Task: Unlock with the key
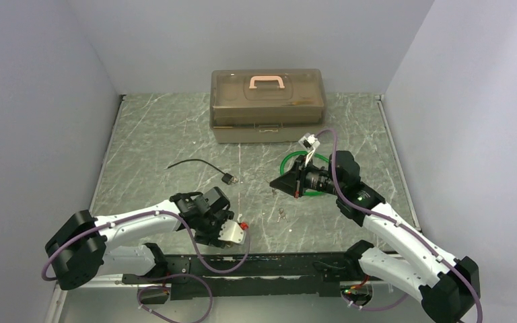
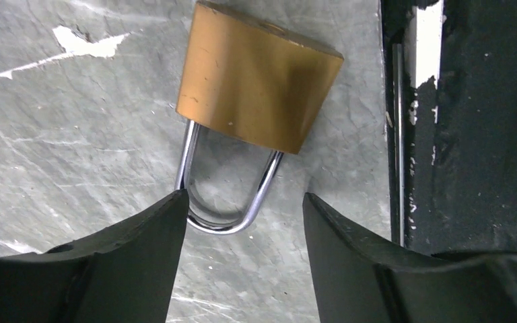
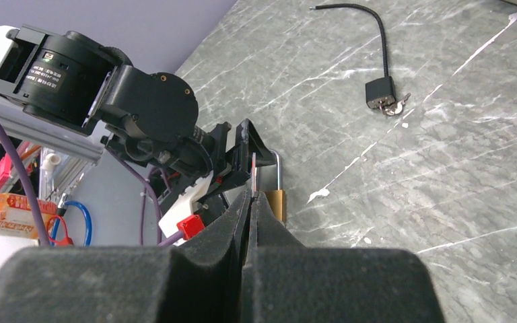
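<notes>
A brass padlock (image 2: 256,87) lies flat on the grey table, its steel shackle (image 2: 225,225) pointing toward my left gripper (image 2: 244,196). That gripper is open. Its left fingertip (image 2: 175,208) overlaps the shackle's side and the right one stands apart. In the right wrist view the padlock (image 3: 277,202) shows just beyond my right gripper (image 3: 252,195). The right gripper is shut on the key (image 3: 253,168), a thin blade seen edge-on sticking out past the fingertips. In the top view the right gripper (image 1: 277,183) hovers at mid-table, aimed toward the left arm.
A brown toolbox (image 1: 267,104) with a pink handle stands at the back. A green cable loop (image 1: 289,161) lies under the right arm. A black cable lock (image 1: 227,178) and small loose keys (image 1: 281,215) lie mid-table. A black rail (image 2: 471,134) runs beside the padlock.
</notes>
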You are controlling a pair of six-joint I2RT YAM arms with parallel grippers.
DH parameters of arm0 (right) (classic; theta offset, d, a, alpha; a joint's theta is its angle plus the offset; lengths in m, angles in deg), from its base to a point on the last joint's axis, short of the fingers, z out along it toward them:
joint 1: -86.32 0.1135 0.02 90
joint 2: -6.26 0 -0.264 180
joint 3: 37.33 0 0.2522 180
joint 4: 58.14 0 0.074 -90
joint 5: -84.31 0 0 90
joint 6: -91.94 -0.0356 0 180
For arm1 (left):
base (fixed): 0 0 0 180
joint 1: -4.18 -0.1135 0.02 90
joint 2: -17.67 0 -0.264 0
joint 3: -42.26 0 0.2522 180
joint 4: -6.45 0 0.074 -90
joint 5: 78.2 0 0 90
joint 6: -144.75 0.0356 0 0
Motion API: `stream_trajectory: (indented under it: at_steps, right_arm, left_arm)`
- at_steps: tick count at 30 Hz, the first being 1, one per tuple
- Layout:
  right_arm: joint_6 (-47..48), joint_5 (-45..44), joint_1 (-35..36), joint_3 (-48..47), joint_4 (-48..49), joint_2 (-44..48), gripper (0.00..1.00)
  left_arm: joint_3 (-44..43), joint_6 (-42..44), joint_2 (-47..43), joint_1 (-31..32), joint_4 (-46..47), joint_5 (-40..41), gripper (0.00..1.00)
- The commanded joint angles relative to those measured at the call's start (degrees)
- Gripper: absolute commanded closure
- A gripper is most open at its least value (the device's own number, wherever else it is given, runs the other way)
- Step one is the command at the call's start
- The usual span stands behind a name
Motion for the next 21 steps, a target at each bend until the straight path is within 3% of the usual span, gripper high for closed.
stream_trajectory:
  at_steps: [1, 13, 16, 21]
  right_arm:
    - [-0.73, -0.3, -0.08, -2.94, 2.25, -0.42, 1.0]
    - [-0.63, 0.08, -0.03, -2.5, 2.33, -0.48, 1.0]
    - [-0.45, -0.02, -0.09, -2.7, 1.91, -0.37, 1.0]
    - [-0.46, -0.12, -0.04, -2.59, 1.68, -0.1, 1.0]
  left_arm:
    - [-1.12, 0.54, 0.78, 0.7, 2.61, -1.52, 0.34]
    - [-5.0, -2.72, -0.75, 1.59, 0.86, 2.65, 0.36]
    - [-6.77, -3.59, -0.74, 2.02, -1.17, 0.78, 0.42]
    - [-7.19, -4.31, -0.89, 3.72, -5.31, -5.2, 0.42]
